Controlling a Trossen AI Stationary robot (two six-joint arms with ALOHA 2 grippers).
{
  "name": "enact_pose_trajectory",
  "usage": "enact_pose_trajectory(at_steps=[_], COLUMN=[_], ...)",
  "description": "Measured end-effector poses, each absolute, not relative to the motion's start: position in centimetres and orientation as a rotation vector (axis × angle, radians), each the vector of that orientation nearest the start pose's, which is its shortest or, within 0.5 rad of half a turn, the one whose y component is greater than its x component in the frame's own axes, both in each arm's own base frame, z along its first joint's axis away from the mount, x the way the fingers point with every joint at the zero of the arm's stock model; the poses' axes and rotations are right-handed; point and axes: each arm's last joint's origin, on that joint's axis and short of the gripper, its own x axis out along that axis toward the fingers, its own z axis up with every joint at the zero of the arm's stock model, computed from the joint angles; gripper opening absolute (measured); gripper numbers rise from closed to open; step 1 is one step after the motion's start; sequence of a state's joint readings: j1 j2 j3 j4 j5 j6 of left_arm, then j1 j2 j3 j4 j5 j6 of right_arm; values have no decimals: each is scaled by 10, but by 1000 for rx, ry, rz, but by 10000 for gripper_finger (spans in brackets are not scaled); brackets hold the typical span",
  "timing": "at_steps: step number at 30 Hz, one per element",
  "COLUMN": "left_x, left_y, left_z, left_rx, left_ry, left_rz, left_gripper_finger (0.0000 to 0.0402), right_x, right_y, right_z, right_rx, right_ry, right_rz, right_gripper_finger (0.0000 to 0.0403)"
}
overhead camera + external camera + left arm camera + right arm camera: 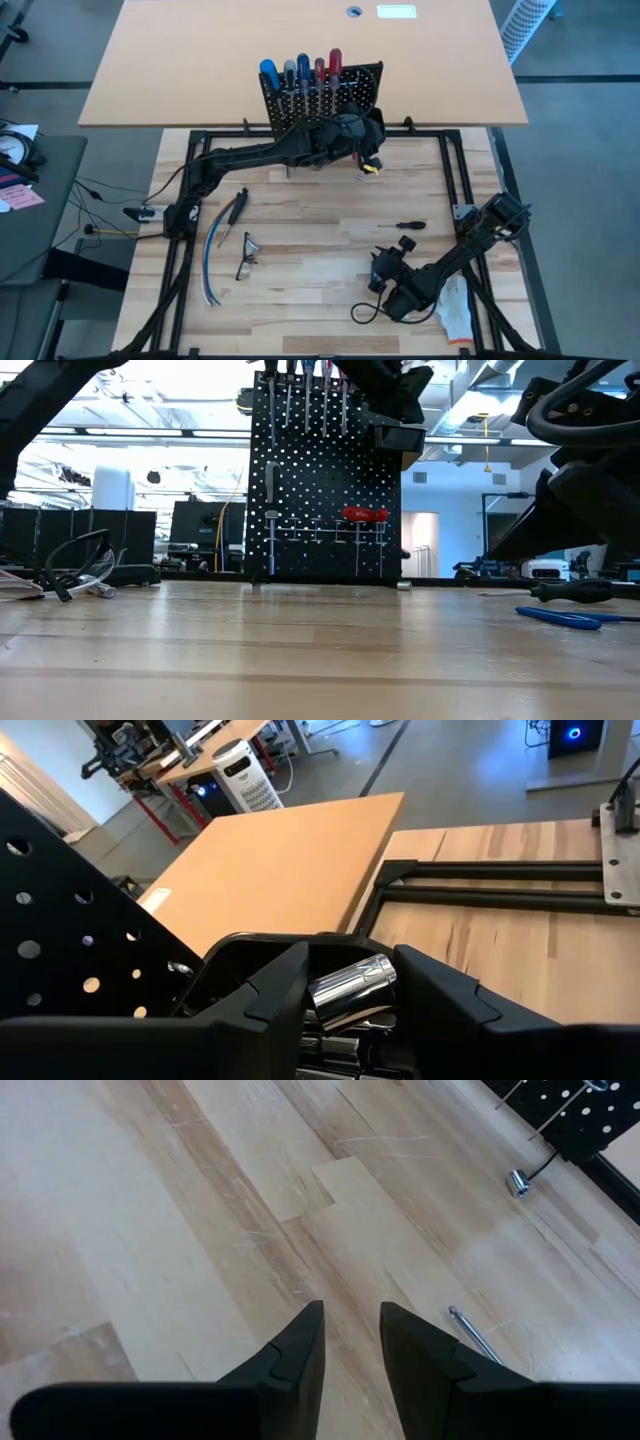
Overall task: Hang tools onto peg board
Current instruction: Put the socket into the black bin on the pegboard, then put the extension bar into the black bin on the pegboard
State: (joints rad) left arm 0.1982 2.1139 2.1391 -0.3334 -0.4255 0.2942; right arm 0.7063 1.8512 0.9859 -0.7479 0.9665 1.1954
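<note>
The black peg board (320,92) stands upright at the table's far edge. Screwdrivers with blue, grey and red handles (300,70) stick up from its top, and a red-handled tool (365,514) hangs on its face. My left gripper (350,995) is up at the small black bin (400,435) on the board's right side, shut on a shiny metal socket (352,988). Other shiny pieces (330,1048) lie in the bin below it. My right gripper (350,1320) is slightly open and empty, low over the table near its near right part (385,268). My left gripper has the shiny socket's round wall (322,995) between its two fingers, pinched from both sides. The socket lies tilted across the gap, its open end toward the right finger (430,995). It is held clear, just above the pieces in the bin.
On the table lie a small black screwdriver (410,225), a dark tool (235,213), blue-handled pliers (212,255), safety glasses (247,258), a white glove (455,305) and a loose socket (518,1182) near the board's foot.
</note>
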Motion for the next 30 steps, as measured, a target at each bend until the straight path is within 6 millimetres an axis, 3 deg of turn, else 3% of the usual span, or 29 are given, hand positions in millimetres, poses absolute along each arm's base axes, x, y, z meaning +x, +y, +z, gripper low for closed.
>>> enact_pose_trajectory(at_steps=[13, 25, 30], left_x=[477, 475, 471], left_y=[112, 115, 105], left_z=[367, 367, 387], left_rx=[299, 317, 375], left_ry=[397, 412, 429], left_rz=[580, 619, 669], left_gripper_finger=[145, 213, 219], right_x=[239, 239, 239], right_y=[173, 173, 173], right_z=[125, 125, 125], right_rx=[-119, -119, -120], right_ry=[731, 732, 733], right_rz=[-725, -725, -725], right_gripper_finger=[107, 107, 107])
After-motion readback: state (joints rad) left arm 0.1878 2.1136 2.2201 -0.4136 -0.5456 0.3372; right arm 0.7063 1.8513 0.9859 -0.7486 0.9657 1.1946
